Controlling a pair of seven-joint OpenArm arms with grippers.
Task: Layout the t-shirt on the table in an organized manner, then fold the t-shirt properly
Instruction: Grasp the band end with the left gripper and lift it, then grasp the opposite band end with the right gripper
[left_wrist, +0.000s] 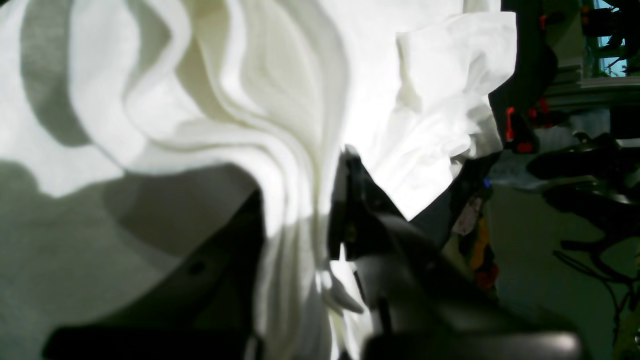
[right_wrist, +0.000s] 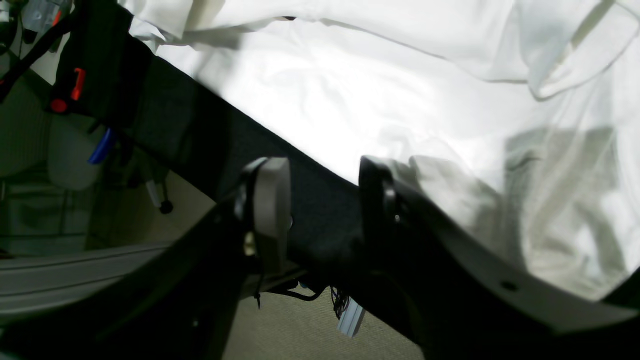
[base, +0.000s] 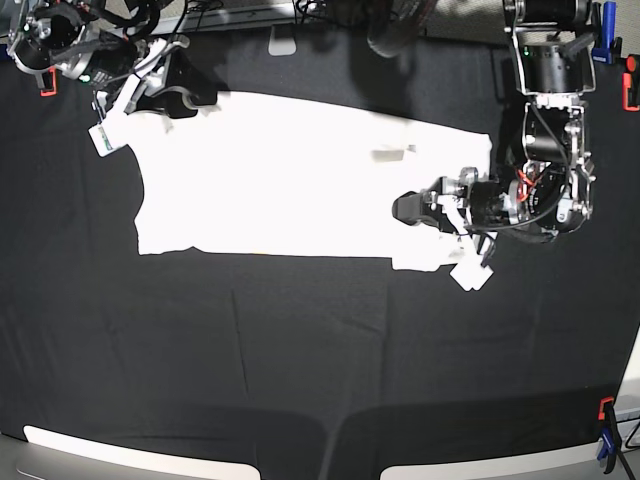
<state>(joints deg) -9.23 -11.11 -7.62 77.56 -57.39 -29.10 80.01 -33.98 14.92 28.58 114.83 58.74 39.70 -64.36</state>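
The white t-shirt lies spread across the far half of the black table, plain side up, its long axis running left to right. In the base view my left gripper sits at the shirt's right end. The left wrist view shows that gripper shut on a bunched fold of the t-shirt. My right gripper is at the shirt's far left corner. Its fingers stand apart in the right wrist view, only black table cloth between them. The t-shirt edge lies beside the other finger.
Red clamps grip the table's far corners, and red and blue clamps the near right edge. The right wrist view shows a red clamp and the table's edge with floor below. Bare black cloth fills the near half.
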